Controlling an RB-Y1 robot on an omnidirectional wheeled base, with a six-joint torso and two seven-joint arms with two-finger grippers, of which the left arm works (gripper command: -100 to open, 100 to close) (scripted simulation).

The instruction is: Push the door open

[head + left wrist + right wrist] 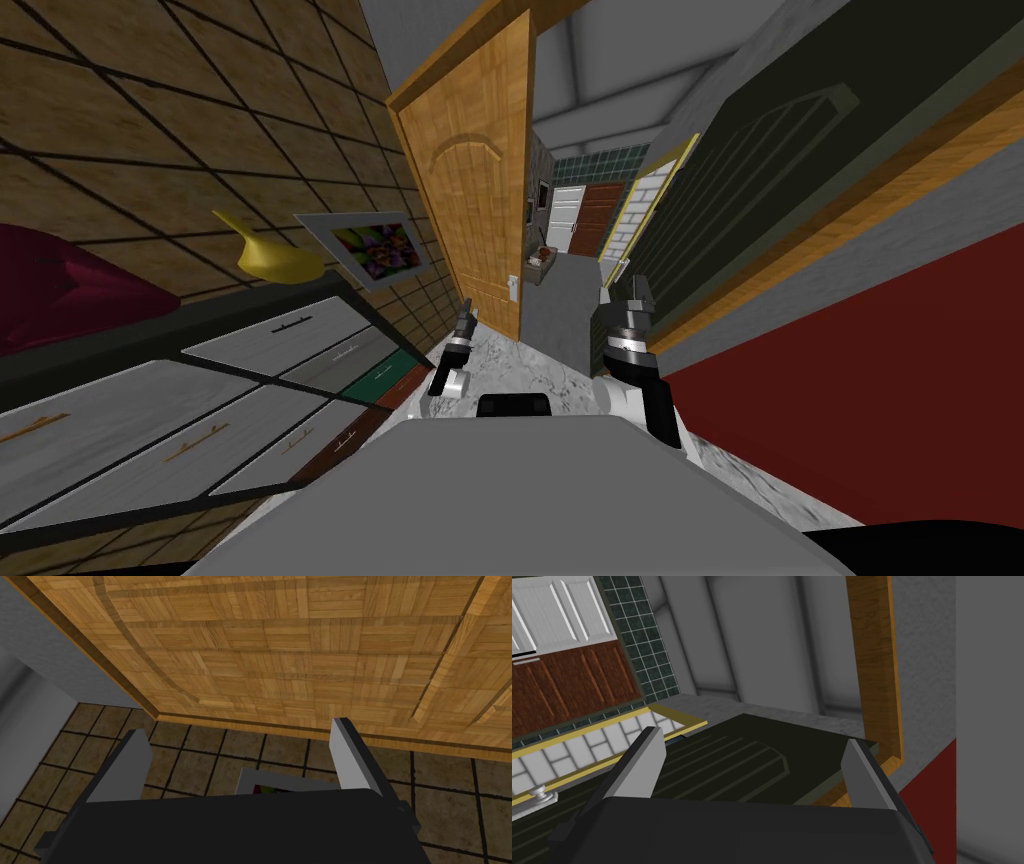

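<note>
the door is a tall wooden leaf standing upright ahead and to the robot's left. it is already partly swung, and a gap on its right looks through to a room beyond. its free edge, carrying a pale handle, borders that gap, and its hinge side lies further left, by the tiled wall.

the left gripper is low and just in front of the door face, nearer the hinges than the free edge. in the left wrist view its two fingers stand wide apart with nothing between them, and the wood panelling spreads just past their tips. whether they touch the wood cannot be told.

the right gripper is across the gap, beside a dark door set in a wood frame on the right. its fingers are also spread and empty, and the right wrist view shows them aimed along that dark panel, with a knob off to one side.

by this layout the left arm is clearly nearer the wooden leaf. the push probably wants to go square into the face, close to the handle edge and away from the robot, so the leaf swings further on its upright hinge line. a push near the hinges would likely turn it little. a picture and drawers lie to the left, well apart from the likely path.
</note>
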